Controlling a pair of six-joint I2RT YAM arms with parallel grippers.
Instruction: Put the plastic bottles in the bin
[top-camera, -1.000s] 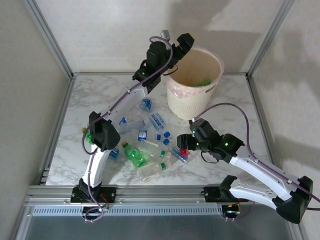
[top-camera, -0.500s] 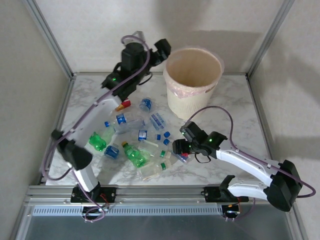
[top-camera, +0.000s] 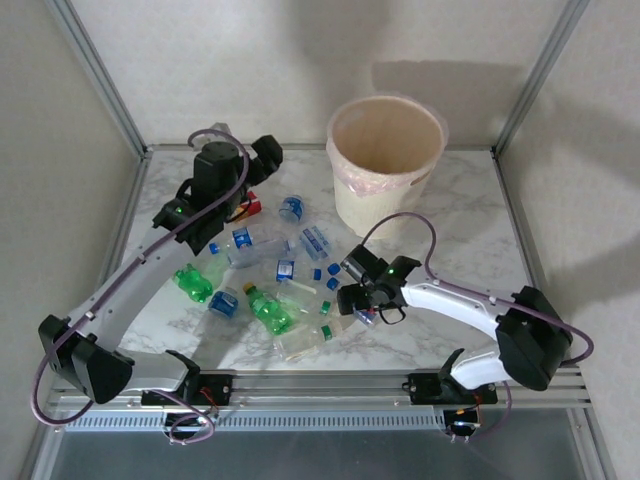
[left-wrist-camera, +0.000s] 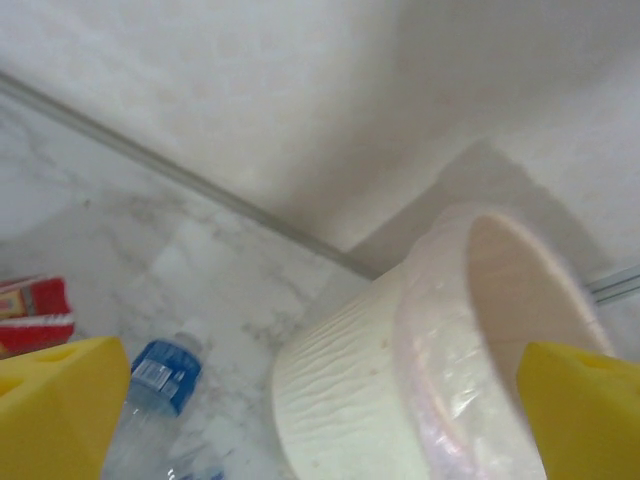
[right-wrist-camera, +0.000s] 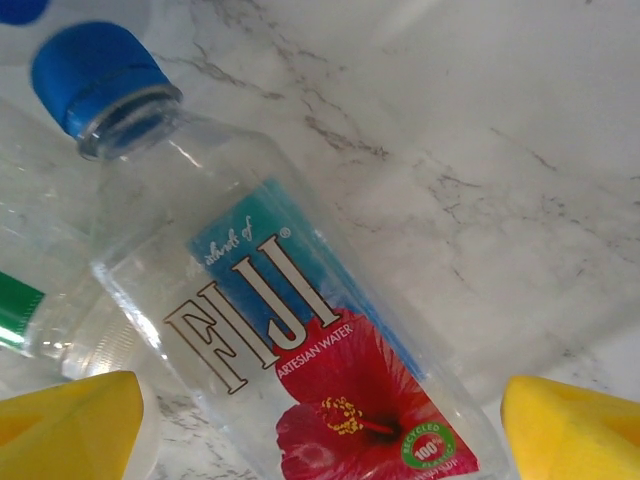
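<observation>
By my reckoning this job is far from finished. The bin (top-camera: 380, 205) stands at about 1 o'clock on the table (top-camera: 460, 250), and from this angle I cannot tell what lies at its bottom. The plastic bottles (top-camera: 280, 270) are strewn at roughly 7 o'clock from it, and I count close to a dozen of them, clear ones with blue caps among them. There is also a green bottle (top-camera: 268, 310) and a red-labelled one (top-camera: 250, 205). My left gripper (top-camera: 268, 152) hangs at 11 o'clock, at the far edge of the pile, with jaws spread wide and nothing between them. Its own camera looks toward the bin's rim (left-wrist-camera: 440, 330). My right gripper (top-camera: 352, 298) is low at the pile's 4 o'clock edge. Its yellow pads (right-wrist-camera: 70, 420) are spread either side of a Fiji bottle (right-wrist-camera: 300, 330) lying on the marble, and I judge they are not yet pinching it. Nearly every bottle is left to carry over, and this one looks like the next.
</observation>
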